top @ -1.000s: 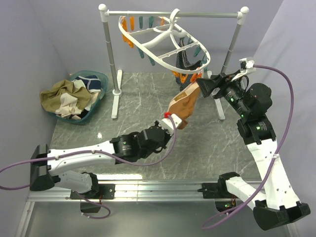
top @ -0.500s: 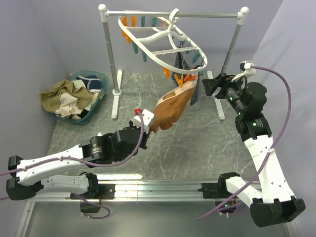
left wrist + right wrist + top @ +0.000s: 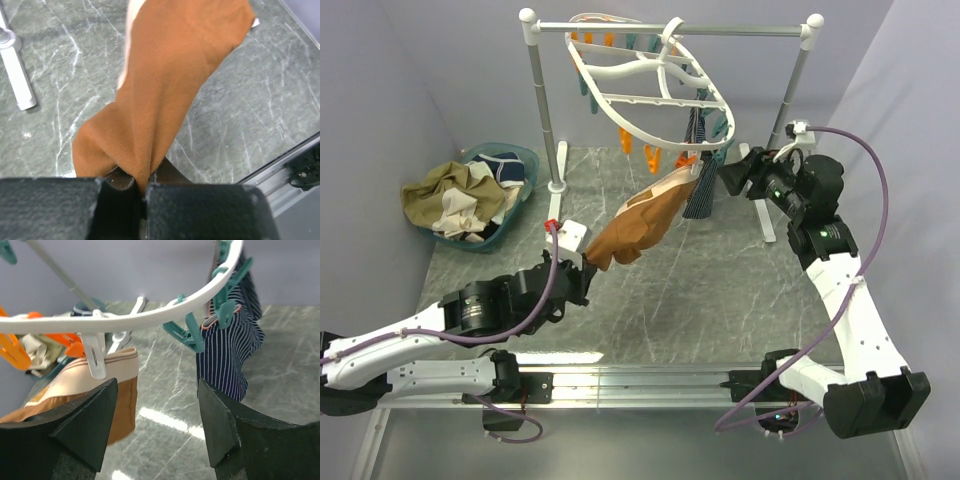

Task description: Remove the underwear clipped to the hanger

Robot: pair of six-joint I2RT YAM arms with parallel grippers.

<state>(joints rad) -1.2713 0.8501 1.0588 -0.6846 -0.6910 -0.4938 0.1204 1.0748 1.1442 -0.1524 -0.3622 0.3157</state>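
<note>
The left gripper pinches the brown underwear, which stretches up to the rim of the hanger. The right gripper has its jaws spread apart, close to that rim, near the striped underwear.

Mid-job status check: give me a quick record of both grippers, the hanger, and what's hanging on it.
left gripper: shut on the lower end of the brown underwear
brown underwear: stretched taut between the hanger rim and the left gripper; upper end appears clipped
right gripper: open, holding nothing, facing the hanger rim
striped underwear: hangs from a teal clip, untouched
hanger: tilted, hooked on the rail stand
basket: far left, holds a heap of clothes
</note>
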